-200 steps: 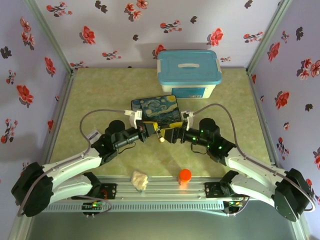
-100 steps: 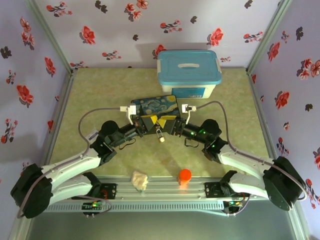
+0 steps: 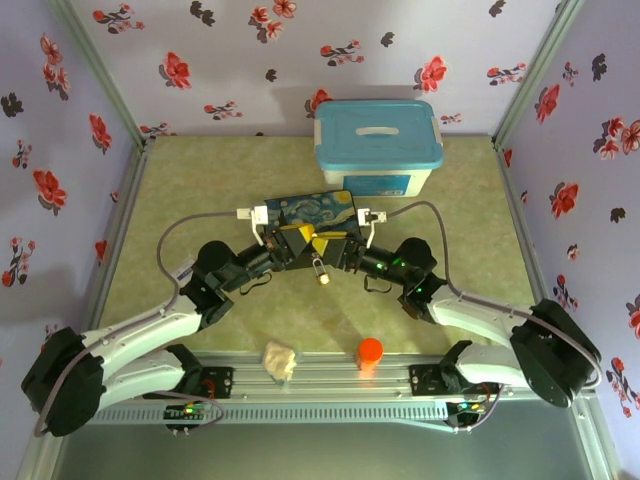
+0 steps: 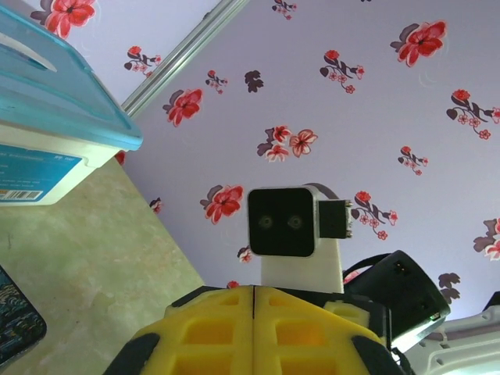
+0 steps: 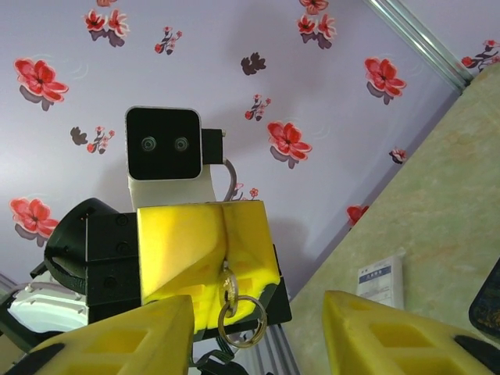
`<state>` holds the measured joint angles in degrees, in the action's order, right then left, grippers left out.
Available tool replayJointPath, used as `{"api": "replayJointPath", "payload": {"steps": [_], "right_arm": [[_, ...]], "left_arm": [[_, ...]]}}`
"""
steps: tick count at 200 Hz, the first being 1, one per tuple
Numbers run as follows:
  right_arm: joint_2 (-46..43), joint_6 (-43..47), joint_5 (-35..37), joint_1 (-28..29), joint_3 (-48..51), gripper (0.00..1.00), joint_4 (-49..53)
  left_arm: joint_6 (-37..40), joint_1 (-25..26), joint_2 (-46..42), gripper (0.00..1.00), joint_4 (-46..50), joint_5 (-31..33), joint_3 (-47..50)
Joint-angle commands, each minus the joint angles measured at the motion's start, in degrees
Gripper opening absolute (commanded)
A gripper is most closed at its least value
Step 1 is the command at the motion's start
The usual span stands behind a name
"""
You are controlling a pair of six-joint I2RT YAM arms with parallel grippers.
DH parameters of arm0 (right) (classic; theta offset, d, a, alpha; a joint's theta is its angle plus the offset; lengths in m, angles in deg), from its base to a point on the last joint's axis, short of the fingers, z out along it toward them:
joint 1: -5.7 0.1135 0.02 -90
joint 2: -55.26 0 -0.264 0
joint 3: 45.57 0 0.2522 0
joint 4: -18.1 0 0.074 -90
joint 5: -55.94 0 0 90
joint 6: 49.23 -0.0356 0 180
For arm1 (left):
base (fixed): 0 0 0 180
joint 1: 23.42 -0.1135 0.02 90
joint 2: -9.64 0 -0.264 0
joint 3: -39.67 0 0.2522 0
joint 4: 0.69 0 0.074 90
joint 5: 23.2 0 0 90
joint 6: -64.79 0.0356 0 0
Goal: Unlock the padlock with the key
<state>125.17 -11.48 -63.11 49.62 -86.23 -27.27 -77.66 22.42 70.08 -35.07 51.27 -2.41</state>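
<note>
The left jaws were pressed shut, the seam tight in their own wrist view. From the right wrist, a small metal piece (image 5: 228, 283) was pinched at that seam with a ring (image 5: 242, 324) dangling from it. Whether the piece was the key could not be told. The right jaws stood apart, gripping nothing, the ring seen between their fingers (image 5: 117, 340). From above, the padlock (image 3: 320, 272) hung just below where both jaws met. Behind the jaws lay a painted box (image 3: 312, 207), and beyond it a blue-lidded tub (image 3: 378, 150). The tub's label (image 4: 31, 168) carried a barcode and print too small to read. A white tag (image 5: 380, 281) on the worktop (image 5: 445, 195) beside the left arm was equally unreadable.
</note>
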Motion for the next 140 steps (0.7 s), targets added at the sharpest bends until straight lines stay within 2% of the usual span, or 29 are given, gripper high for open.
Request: {"api": "replayJointPath", "payload": {"steps": [1, 24, 55, 70, 83, 140], "right_arm": [[2.3, -2.7, -1.9, 0.5, -1.0, 0.43, -9.1], [3.2, -3.6, -2.3, 0.4, -1.0, 0.29, -11.0], [2.7, -3.5, -1.6, 0.5, 0.0, 0.23, -11.3], [2.5, -3.5, -1.4, 0.5, 0.3, 0.18, -11.3], [2.7, -3.6, -1.4, 0.4, 0.4, 0.09, -11.6], [2.8, -4.1, -0.8, 0.4, 1.5, 0.0, -12.8]], "left_arm": [[-0.6, 0.0, 0.5, 0.0, -3.1, -1.0, -1.7], [-0.3, -0.1, 0.6, 0.0, -2.7, -1.0, -1.9], [-0.1, -0.1, 0.8, 0.0, -2.7, -0.9, -1.9], [-0.1, -0.1, 1.0, 0.0, -2.6, -0.9, -1.9], [-0.1, -0.1, 1.2, 0.0, -2.7, -0.9, -1.9], [-0.4, -0.1, 2.2, 0.0, -3.8, -0.6, -1.7]]}}
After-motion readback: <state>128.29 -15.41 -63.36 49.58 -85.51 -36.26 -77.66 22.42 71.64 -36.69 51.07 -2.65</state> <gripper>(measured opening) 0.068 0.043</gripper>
